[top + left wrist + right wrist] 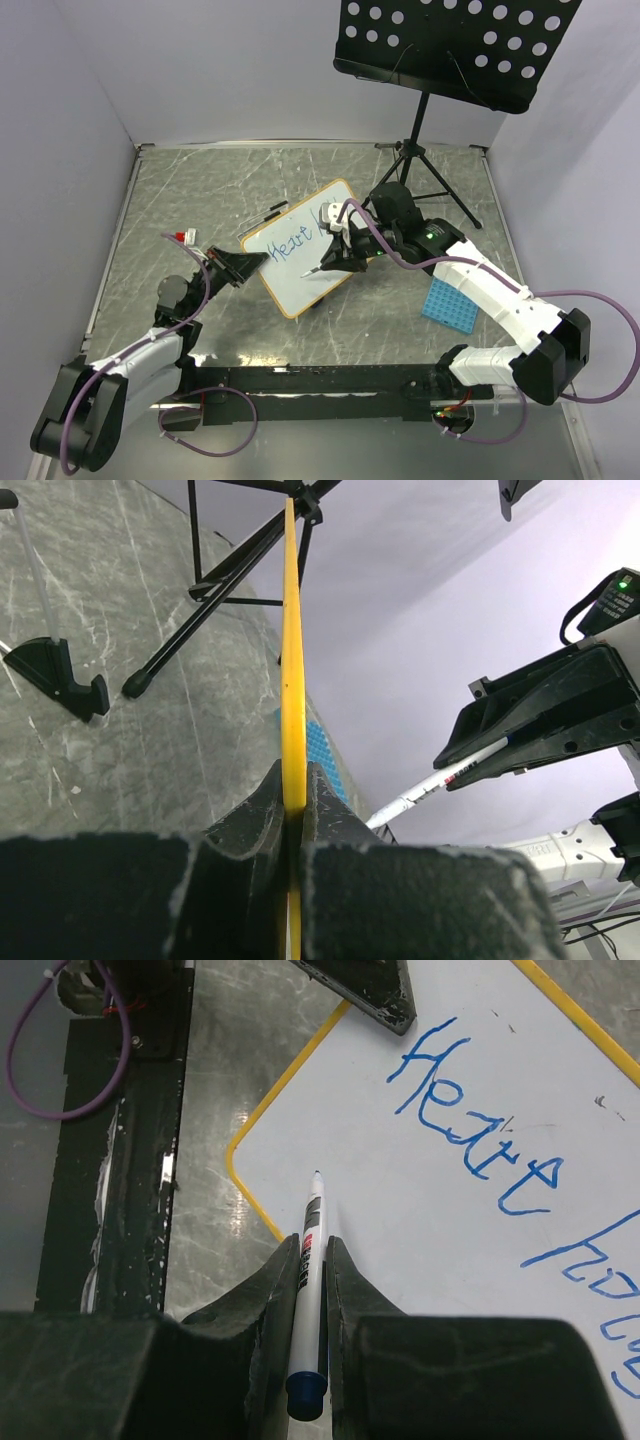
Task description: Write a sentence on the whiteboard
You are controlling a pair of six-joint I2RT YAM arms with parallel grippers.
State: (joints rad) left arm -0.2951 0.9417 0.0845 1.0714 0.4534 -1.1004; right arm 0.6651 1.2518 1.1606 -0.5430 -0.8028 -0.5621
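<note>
The whiteboard (287, 287) with its yellow-orange frame stands tilted in the middle of the table. My left gripper (250, 265) is shut on its left edge, and the left wrist view shows the frame (292, 660) edge-on between the fingers (250, 815). The blue sentence (293, 247) reads "Heart" with a second word begun after it (480, 1125). My right gripper (335, 262) is shut on a white marker (316, 1215) with a blue end. The marker's tip is at the blank lower part of the board (420, 1250). I cannot tell whether it touches.
A black perforated music stand (455, 40) on a tripod (425, 170) stands behind the board. A blue grid tray (448, 302) lies at the right. A small red-capped piece is part of my left arm, and a stand with black feet and thin rods is (270, 212) behind the board.
</note>
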